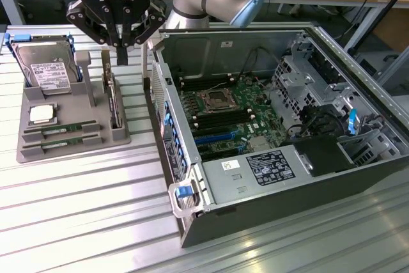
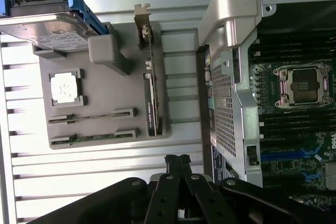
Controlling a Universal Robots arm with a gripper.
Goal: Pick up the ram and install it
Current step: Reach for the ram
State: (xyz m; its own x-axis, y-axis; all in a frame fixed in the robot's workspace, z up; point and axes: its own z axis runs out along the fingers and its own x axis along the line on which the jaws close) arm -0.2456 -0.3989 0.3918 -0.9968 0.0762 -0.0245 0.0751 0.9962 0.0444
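Note:
Two ram sticks lie on edge in slots of a grey holder tray [image 1: 70, 151] on the exterior view's left: one ram [image 1: 61, 130], [image 2: 92, 117] and a second ram [image 1: 64, 140], [image 2: 97, 136] beside it. My gripper [image 1: 121, 52], [image 2: 177, 162] hangs above the tray's far right corner, over the upright expansion card, well clear of both sticks. Its fingers are shut together with nothing between them. The open computer case [image 1: 358, 87] lies to the right with its motherboard [image 1: 223, 103], [image 2: 304, 85] exposed; dark memory slots [image 1: 192, 110] run beside the processor socket.
On the tray are also a hard drive [image 1: 45, 68], [image 2: 50, 30], a square silver processor chip [image 1: 41, 114], [image 2: 65, 87] and a green expansion card [image 1: 112, 97], [image 2: 149, 87] standing on edge. The case's near wall [image 1: 163, 113] rises beside the tray. Slatted metal table [image 1: 83, 215] in front.

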